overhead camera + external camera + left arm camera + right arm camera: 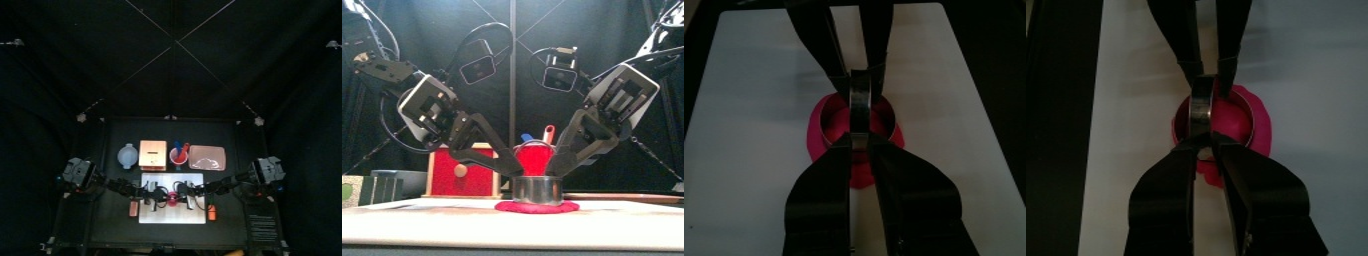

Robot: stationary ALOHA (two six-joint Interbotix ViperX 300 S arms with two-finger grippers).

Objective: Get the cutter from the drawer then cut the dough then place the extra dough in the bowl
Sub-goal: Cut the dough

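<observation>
Cutting step: round metal cutter (537, 187) sits on flat red dough disc (537, 209), mid white cutting board (174, 216), table's 6 o'clock. Left gripper (858, 143) & right gripper (1203, 135) each pinch its rim, jaws near closed. Next, prob.: press down, lift clear; scraps to blue-grey bowl (127, 155) at 10 o'clock.

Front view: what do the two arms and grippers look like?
The left arm and right arm are black. The left gripper and right gripper match: each has a pale silver cross-plate above two long flat jaws tapering to the tips, dark grey outside here, black in the wrist views. No markings show.
</observation>
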